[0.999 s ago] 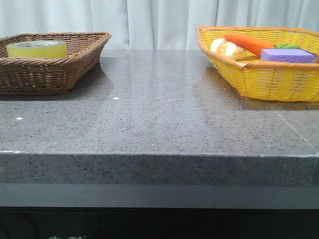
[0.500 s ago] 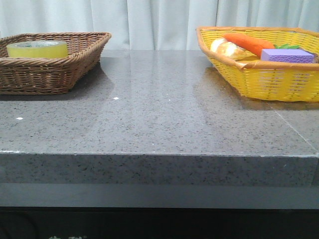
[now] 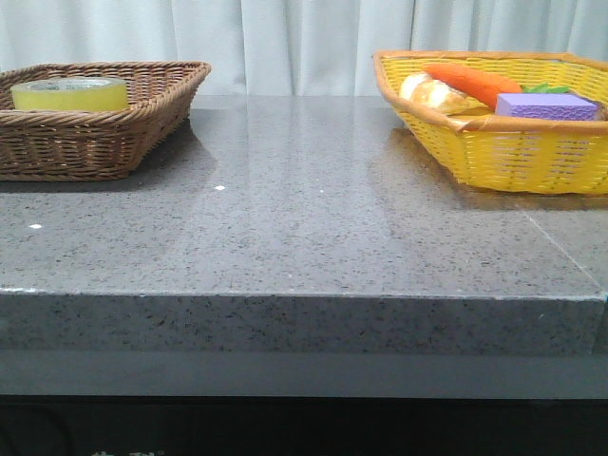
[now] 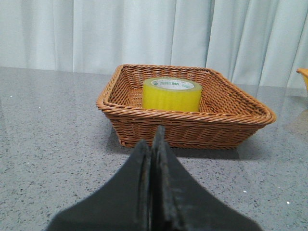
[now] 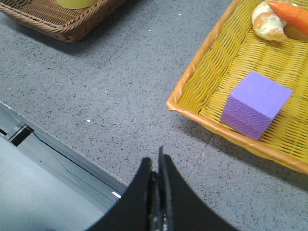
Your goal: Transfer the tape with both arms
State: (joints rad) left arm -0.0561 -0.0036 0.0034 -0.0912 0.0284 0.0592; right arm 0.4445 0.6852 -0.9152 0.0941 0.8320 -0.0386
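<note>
The yellow tape roll [image 3: 69,93] lies flat in the brown wicker basket [image 3: 104,142] at the far left of the table. It also shows in the left wrist view [image 4: 171,94], inside the same basket [image 4: 192,127]. My left gripper [image 4: 153,137] is shut and empty, low over the table, a short way in front of that basket. My right gripper [image 5: 157,161] is shut and empty above the table's front edge, beside the yellow basket [image 5: 192,91]. Neither arm shows in the front view.
The yellow wicker basket [image 3: 513,152] at the far right holds a purple block [image 3: 546,104], a carrot [image 3: 470,81] and a bread roll [image 3: 427,91]. The grey speckled table [image 3: 304,228] has a front edge close to the right gripper. White curtains hang behind.
</note>
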